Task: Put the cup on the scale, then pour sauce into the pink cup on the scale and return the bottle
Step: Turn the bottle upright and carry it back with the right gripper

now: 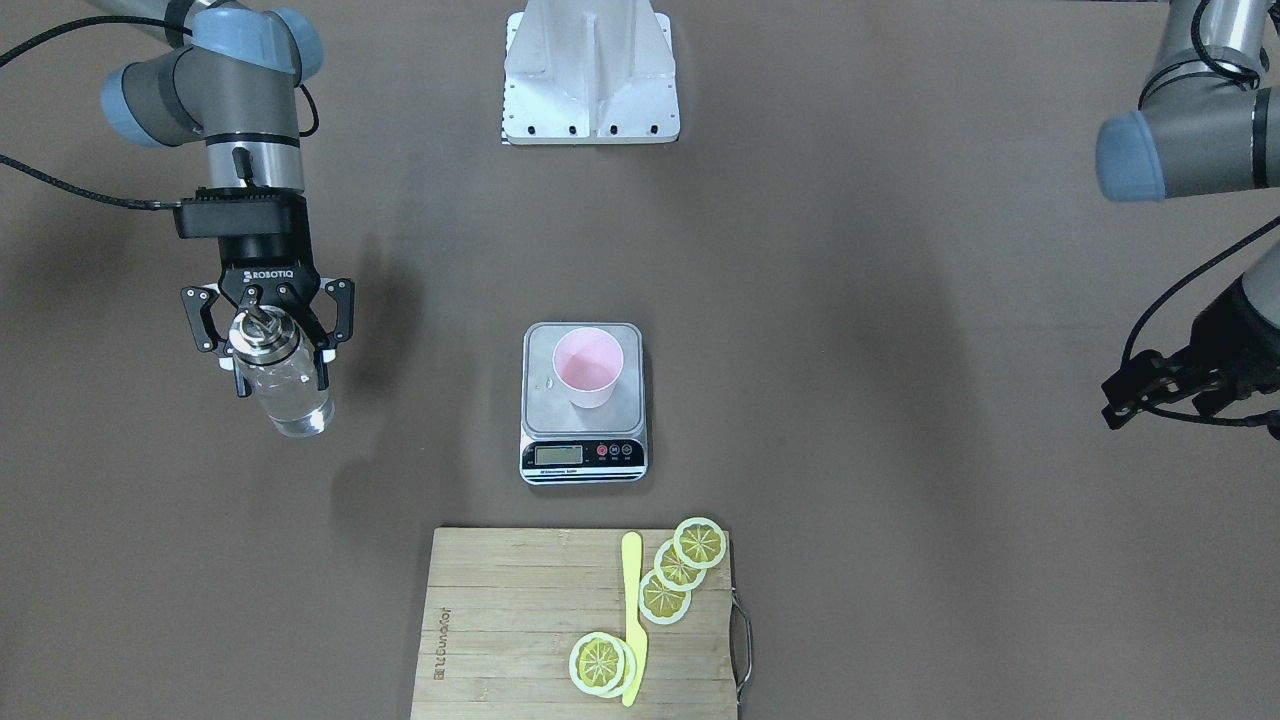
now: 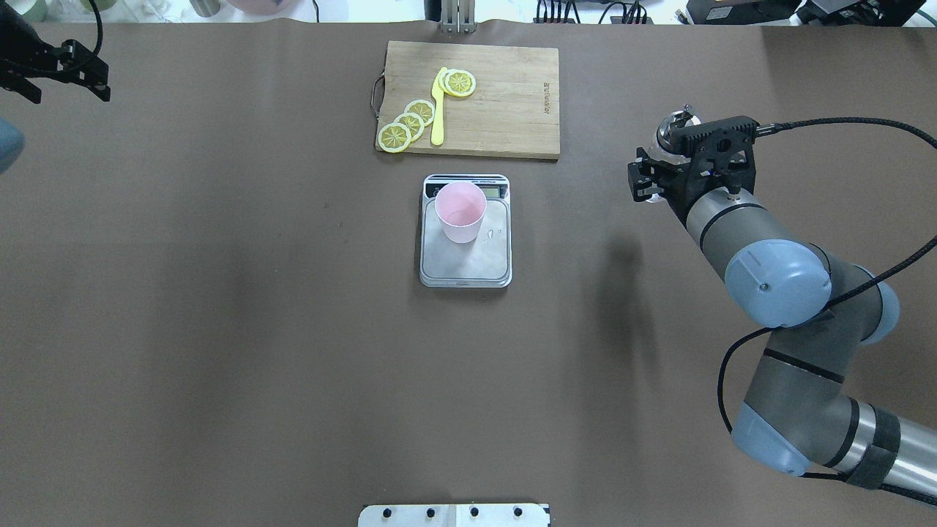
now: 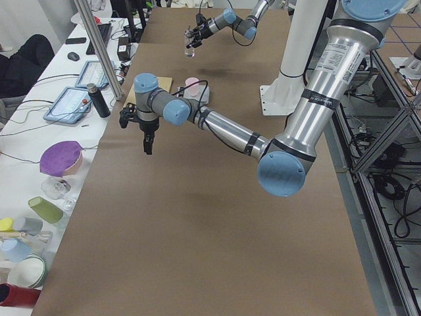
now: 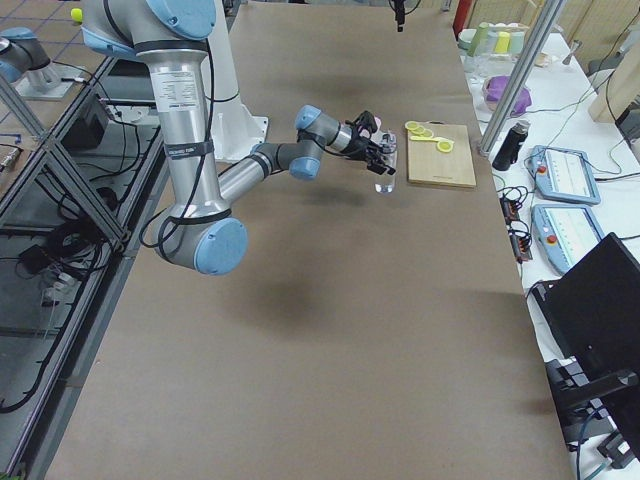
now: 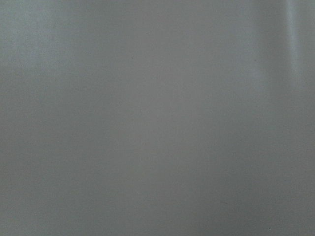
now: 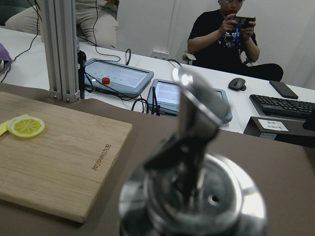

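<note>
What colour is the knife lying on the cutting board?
The knife is pale yellow; the exterior front-facing view shows it best.

A brown sheet point(image 2: 219, 351) covers the long work table, lit evenly from above, with only soft shadows falling on it. Along one long side runs a white bench point(image 3: 20, 141) crowded with two tablet-like control pendants point(image 6: 115, 76), a black keyboard point(image 6: 283, 105), a mouse point(image 6: 237, 83), a black flask point(image 3: 99, 100), a purple bowl point(image 3: 60, 158) and assorted cups. An aluminium post point(image 6: 59, 49) rises at the table's edge. Behind the bench a person in black point(image 6: 229, 37) sits holding a phone before a plain white wall point(image 6: 157, 24). On the opposite side, a metal frame point(image 4: 75, 176) strung with cables stands on a tiled floor point(image 3: 402, 36).
</note>
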{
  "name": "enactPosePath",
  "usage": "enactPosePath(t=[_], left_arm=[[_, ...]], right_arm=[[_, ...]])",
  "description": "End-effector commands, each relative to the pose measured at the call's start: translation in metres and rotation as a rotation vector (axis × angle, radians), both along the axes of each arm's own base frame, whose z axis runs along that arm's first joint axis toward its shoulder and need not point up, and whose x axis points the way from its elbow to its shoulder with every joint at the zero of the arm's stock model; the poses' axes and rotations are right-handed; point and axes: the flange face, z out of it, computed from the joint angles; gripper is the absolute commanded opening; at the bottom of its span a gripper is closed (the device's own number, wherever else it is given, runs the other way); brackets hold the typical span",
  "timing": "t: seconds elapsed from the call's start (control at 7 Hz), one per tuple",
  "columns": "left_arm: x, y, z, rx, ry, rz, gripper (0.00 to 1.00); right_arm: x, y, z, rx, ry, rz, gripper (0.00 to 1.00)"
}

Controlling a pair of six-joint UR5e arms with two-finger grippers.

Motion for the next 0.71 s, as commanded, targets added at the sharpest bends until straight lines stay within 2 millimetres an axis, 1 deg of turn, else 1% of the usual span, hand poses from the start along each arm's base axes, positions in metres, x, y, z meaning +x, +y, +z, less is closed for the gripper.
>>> enactPosePath(t=[0.0, 0.14, 0.29, 0.43, 0.57], left_arm=[[-0.001, 0.002, -0.007, 0.01, 0.003, -0.001, 0.98], [-0.001, 0.002, -0.006, 0.007, 0.003, -0.002, 0.98], [-0.001, 0.002, -0.007, 0.009, 0.004, -0.002, 0.98], [-0.001, 0.001, -0.008, 0.011, 0.004, -0.001, 0.98], [-0.001, 0.001, -0.008, 0.011, 0.004, -0.001, 0.98]], right_arm=[[-0.003, -0.011, 0.026, -0.046, 0.006, -0.036, 0.0], [0.003, -0.016, 0.029, -0.064, 0.004, -0.079, 0.0], [0.005, -0.017, 0.026, -0.032, 0.023, -0.133, 0.0], [0.008, -0.022, 0.03, -0.014, 0.003, -0.193, 0.0], [0.015, -0.03, 0.044, 0.035, -0.021, -0.247, 0.0]])
